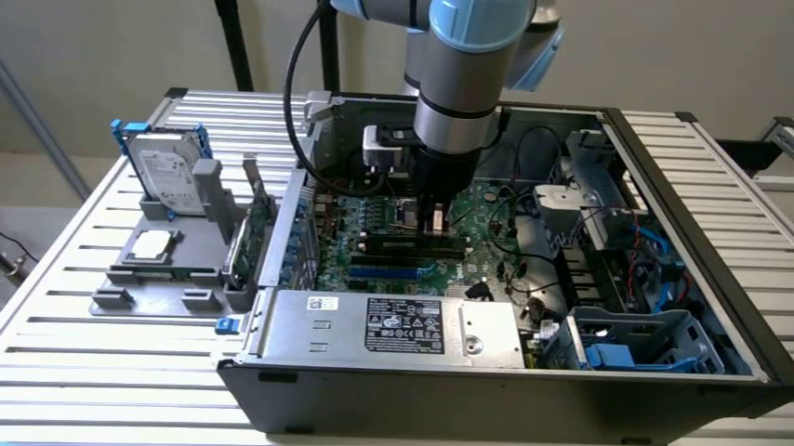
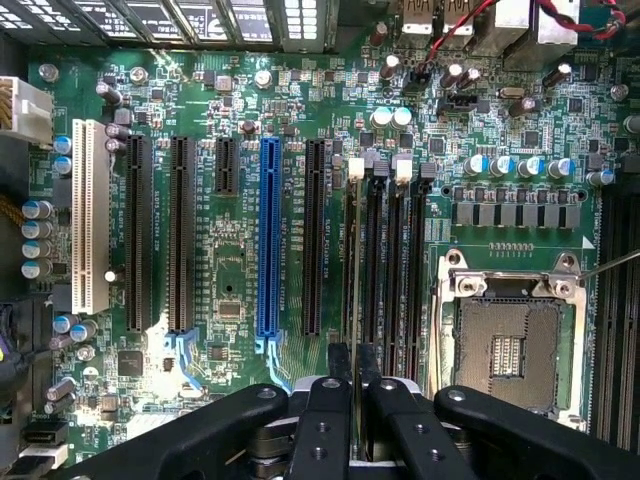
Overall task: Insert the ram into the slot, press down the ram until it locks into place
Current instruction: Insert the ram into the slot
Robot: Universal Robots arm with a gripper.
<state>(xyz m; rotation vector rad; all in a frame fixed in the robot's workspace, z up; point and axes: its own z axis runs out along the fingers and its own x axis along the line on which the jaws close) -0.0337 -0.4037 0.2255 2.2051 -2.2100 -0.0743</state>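
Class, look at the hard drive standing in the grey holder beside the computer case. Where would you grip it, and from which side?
Probably near the top edge of the hard drive, coming from above, with the jaws across its two flat faces. It stands on edge with its lower end seated in the grey holder, so the upper part is free, and it is thin between those faces.

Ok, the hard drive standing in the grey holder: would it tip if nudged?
Probably not: the hard drive stands on edge, but its lower end sits in the grey holder, with a blue bracket around it. Its metal case suggests it is stiff and heavy for its size.
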